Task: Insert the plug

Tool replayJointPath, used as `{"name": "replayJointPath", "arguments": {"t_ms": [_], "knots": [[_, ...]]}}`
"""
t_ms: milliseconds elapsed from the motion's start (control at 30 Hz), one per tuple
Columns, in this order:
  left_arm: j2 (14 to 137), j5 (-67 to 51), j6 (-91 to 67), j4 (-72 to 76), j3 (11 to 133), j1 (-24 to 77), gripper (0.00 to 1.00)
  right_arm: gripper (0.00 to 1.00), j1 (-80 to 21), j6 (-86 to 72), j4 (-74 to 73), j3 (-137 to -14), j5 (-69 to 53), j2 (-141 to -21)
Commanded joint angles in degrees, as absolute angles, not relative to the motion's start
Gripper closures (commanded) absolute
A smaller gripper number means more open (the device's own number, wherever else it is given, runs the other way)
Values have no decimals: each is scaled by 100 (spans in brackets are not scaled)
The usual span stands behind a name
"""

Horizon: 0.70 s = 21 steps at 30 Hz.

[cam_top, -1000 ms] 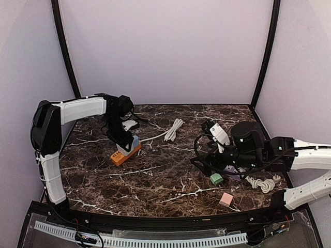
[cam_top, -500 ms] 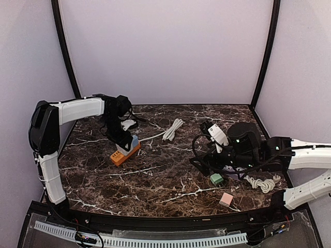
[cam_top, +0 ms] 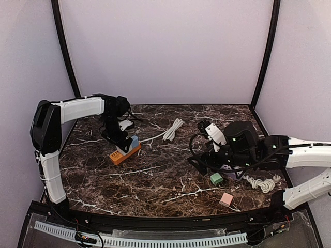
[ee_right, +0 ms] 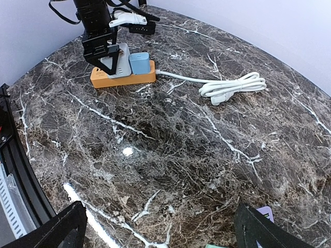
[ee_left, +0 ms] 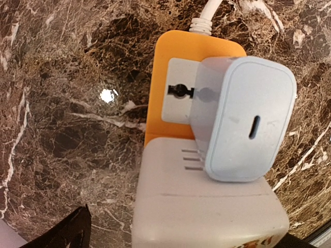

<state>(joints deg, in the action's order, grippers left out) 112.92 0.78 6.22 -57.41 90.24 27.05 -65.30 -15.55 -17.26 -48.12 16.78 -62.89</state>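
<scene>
Left wrist: plug (ee_left: 243, 124) appears seated in orange strip (ee_left: 160, 93), 12 o'clock of white adapter (ee_left: 207, 206). Jaws of left gripper (cam_top: 116, 138) and right gripper (ee_right: 158, 227) wide, empty; raise left vertically, clear of plug.

High rear overview, close wrist views, shared power strip (cam_top: 120, 156)

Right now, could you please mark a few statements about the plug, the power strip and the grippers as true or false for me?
1. The light blue charger is plugged into the orange power strip. True.
2. The right gripper holds the green adapter. False: it is open and empty, and the adapter lies on the table.
3. The left gripper is clamped on the charger. False: its jaws stand open, clear of it.
4. A white adapter sits on the strip right beside the charger. True.
5. The pink adapter lies at the table's far edge. False: it lies near the front edge.
</scene>
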Motion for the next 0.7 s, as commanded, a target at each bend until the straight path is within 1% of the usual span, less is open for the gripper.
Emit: {"name": "replayJointPath", "arguments": {"t_ms": [0,200,367,667], "knots": [[11231,210,616,-6043,9246,2681,1,1,-6502,-1587,-1758,-5012,1777,-6379],[10849,157,518,-6227,9370,2680,1,1,-6504,-1551,-1786,-5086,1765,-6487],[10172,242,325,-6319,9240,2681,1,1,-6498,-1527,-1869,-5189,1830,-6599],[9169,889,-223,-6515,9068,2681,1,1,-6473,-905,-1950,-5338,2320,-6871]]}}
